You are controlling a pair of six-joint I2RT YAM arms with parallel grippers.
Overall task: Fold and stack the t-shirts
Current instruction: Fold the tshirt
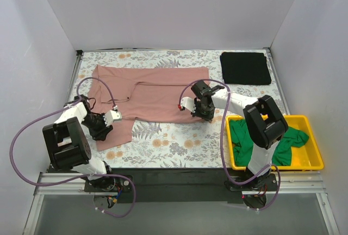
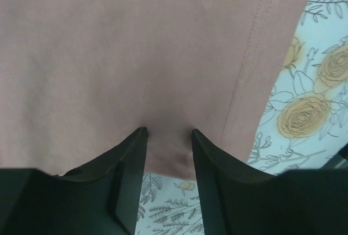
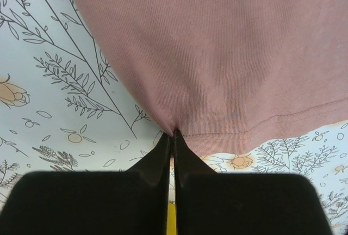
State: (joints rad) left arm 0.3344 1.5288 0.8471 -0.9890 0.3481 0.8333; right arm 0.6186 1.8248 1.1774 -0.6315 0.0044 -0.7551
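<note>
**Pinched at One Point Along the Near Edge, Not Yet Folded**

Holding the soft, fine-ribbed dusty pink t-shirt [image 1: 155,91] at one spot on its near side. Spread wide and mostly flat across the middle of the floral-patterned table covering [image 1: 163,142].

On the right, clamped by the right gripper [image 3: 174,133] with jaws pressed tight together on the stitched hem, taking only a thin bite of cloth. On the left, not yet taken by the left gripper [image 2: 168,134], with jaws still a little apart and closing over the fabric.

Likely to slip on the right: so shallow a bite on so limp a knit, and a quick lift could pull the hem free. Likely to skew as well if raised unevenly, since the left hold would sit on a flap jutting toward the near edge, lower than the right one. Could end in a crooked fold or a dragged, bunched body. Cannot tell whether any of the covering is caught under the right grip.

Matte and floppy throughout, with parallel stitching along the hem and a shallow overlapped crease across the middle.

Elsewhere: a black t-shirt [image 1: 246,67], folded into a neat flat rectangle at the far right corner, well apart. A bright green t-shirt [image 1: 242,142], crumpled loosely inside a rigid yellow plastic bin [image 1: 302,117] at the near right.
</note>
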